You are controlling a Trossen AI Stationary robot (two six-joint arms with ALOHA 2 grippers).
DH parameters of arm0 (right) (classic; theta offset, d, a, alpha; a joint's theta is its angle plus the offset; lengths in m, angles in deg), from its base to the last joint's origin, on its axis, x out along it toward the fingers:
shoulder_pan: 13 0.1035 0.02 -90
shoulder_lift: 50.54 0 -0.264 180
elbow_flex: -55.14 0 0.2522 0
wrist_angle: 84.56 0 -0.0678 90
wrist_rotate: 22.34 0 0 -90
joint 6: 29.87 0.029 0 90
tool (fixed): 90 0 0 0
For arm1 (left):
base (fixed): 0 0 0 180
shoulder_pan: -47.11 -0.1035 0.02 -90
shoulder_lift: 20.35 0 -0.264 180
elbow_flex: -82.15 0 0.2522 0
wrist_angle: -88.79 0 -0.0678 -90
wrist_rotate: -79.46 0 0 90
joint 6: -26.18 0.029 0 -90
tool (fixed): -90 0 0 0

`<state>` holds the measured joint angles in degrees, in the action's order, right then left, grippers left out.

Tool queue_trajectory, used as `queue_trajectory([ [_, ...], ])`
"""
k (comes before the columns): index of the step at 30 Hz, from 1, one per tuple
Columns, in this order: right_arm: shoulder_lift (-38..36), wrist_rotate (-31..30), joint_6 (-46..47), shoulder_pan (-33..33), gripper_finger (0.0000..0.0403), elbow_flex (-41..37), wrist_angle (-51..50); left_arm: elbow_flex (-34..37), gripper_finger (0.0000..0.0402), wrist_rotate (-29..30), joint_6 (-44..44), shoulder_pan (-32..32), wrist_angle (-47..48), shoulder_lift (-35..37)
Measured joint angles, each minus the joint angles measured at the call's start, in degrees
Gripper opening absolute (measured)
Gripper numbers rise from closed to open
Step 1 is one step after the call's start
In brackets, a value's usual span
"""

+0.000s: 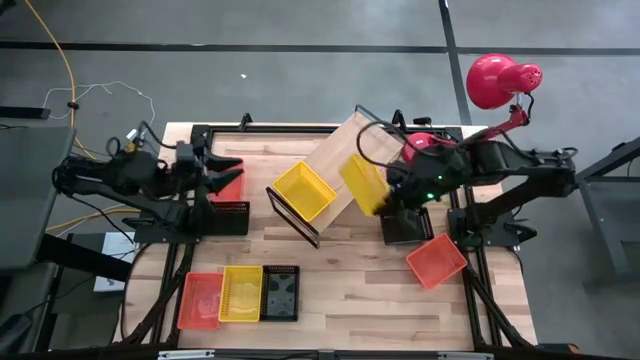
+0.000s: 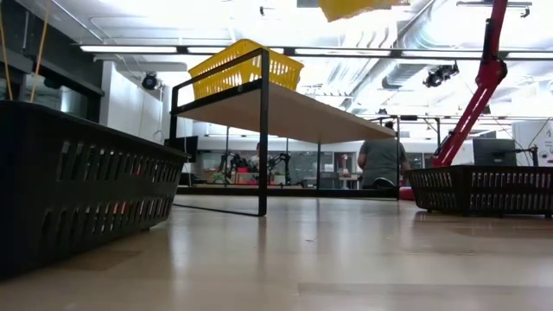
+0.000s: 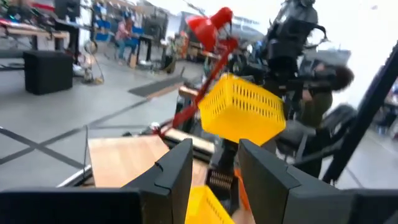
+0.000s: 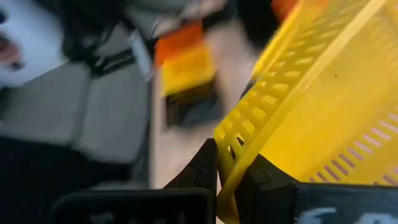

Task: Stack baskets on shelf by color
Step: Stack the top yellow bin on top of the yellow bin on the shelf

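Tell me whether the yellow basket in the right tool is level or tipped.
Tipped. The yellow basket hangs slanted in the air above the shelf, pinched by its rim in the right tool.

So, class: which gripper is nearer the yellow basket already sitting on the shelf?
The right gripper, holding another yellow basket over the shelf, just beside the resting yellow basket. The left gripper waits farther off at the table's left side.

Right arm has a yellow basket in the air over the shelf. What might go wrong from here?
1. The right gripper pinches only the thin rim of the tilted held basket; it may slip or swing.
2. Another yellow basket already sits at one end of the shelf; a crooked set-down could knock it off.
3. The left gripper waits at the table's left side, well away.
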<state>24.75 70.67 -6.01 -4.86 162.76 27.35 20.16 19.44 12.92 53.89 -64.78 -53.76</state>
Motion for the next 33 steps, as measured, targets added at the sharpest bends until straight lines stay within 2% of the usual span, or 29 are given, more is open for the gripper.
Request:
queue_trajectory([
  [3, 6.9, -6.8, -5.7, -0.1, 0.0005, 8.1, -1.4, 0.0, 0.0117, 2.1, 1.5, 0.0, -0.3, 1.8],
  [6, 15.0, -10.0, -9.3, -0.9, 0.0005, 14.9, -1.7, 0.0, 0.0117, 3.9, 2.4, 0.0, -0.3, 3.0],
  [13, 31.9, -12.5, -11.1, -1.1, 0.0005, 28.6, -2.8, 0.0, 0.0117, 5.7, 2.5, 0.0, -0.2, 3.8],
  [18, 40.7, -14.2, -10.1, -1.0, 0.0005, 36.3, -6.9, 0.0, 0.0117, 5.7, 2.5, 0.0, -0.1, 3.8],
  [23, 45.7, -14.4, -9.1, -0.8, 0.0005, 41.2, -14.0, 0.0, 0.0117, 5.6, 2.5, 0.0, 0.0, 3.8],
  [33, 45.9, -16.1, -13.3, -0.5, 0.0005, 39.2, -20.0, 0.0, 0.0117, 5.7, 2.4, 0.0, 0.0, 3.8],
])
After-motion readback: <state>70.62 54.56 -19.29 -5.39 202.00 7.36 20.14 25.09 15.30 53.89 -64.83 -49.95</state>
